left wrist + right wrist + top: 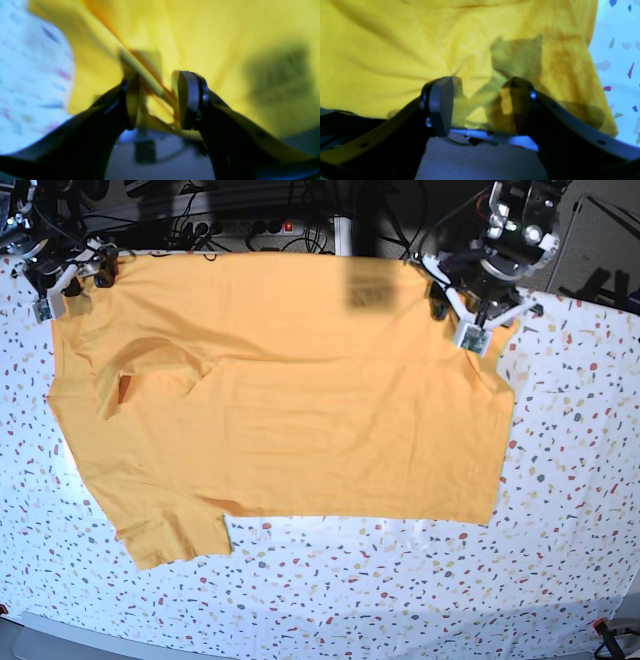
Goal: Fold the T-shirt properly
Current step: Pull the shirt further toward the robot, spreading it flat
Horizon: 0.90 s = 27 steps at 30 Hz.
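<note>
The mustard-orange T-shirt lies spread flat on the white speckled tablecloth, one sleeve at the near left. My left gripper is over its far right corner. In the left wrist view this gripper has its jaws partly closed around a raised ridge of the T-shirt, with a gap still showing between them. My right gripper is at the far left corner. In the right wrist view it is open wide over the edge of the T-shirt. No lettering shows.
The speckled tablecloth runs around the shirt on the left, right and near sides. The far table edge lies right behind both grippers, with cables and a power strip beyond it. Grey floor shows below the right gripper.
</note>
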Tool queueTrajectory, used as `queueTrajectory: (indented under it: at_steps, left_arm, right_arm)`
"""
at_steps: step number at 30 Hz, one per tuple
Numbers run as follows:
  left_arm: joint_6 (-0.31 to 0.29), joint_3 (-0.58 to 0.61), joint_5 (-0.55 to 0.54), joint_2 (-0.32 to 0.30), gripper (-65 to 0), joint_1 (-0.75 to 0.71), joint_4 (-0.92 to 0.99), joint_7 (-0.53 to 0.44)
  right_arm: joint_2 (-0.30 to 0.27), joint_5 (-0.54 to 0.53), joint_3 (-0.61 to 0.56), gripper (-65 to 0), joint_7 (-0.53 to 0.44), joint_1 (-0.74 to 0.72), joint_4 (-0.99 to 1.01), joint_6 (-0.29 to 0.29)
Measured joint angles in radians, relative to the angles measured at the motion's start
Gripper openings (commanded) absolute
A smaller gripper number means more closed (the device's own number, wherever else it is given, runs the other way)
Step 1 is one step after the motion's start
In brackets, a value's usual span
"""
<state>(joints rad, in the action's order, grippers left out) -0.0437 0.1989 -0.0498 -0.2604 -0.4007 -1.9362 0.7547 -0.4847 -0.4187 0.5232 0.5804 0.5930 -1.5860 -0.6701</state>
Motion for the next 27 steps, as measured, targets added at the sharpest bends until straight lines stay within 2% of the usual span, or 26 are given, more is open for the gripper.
queueTrajectory:
  at_steps: [5,8,11,13,20,23,27]
  left_arm:
    - [0.000,0.000,0.037,0.000,-40.5,0.007,-0.004,-0.015]
    - [0.018,0.000,0.134,0.000,-40.5,0.008,-0.004,-0.023]
    - [0.066,0.000,0.277,-0.001,-40.5,0.007,-0.004,-0.018]
    - [0.086,-0.001,0.334,-0.003,-40.5,0.008,-0.004,-0.019]
    - [0.088,-0.001,0.293,-0.002,-40.5,0.005,0.012,-0.028]
    - [0.122,-0.001,0.293,-0.002,-40.5,0.004,0.070,-0.051]
    - [0.129,0.000,0.307,-0.002,-40.5,0.005,0.154,-0.117]
  right_arm:
    - [0.000,0.000,0.000,-29.0,-0.003,0.000,0.000,0.000]
    - [0.000,0.000,0.000,-29.0,-0.003,0.000,0.000,0.000]
    - [0.000,0.000,0.000,-29.0,-0.003,0.000,0.000,0.000]
    - [0.000,0.000,0.000,-29.0,-0.003,0.000,0.000,0.000]
    - [0.000,0.000,0.000,-29.0,-0.003,0.000,0.000,0.000]
    - [0.000,-0.009,0.000,-29.0,-0.003,0.000,0.000,0.000]
    - [0.000,-0.030,0.000,-29.0,0.000,0.000,0.000,0.001]
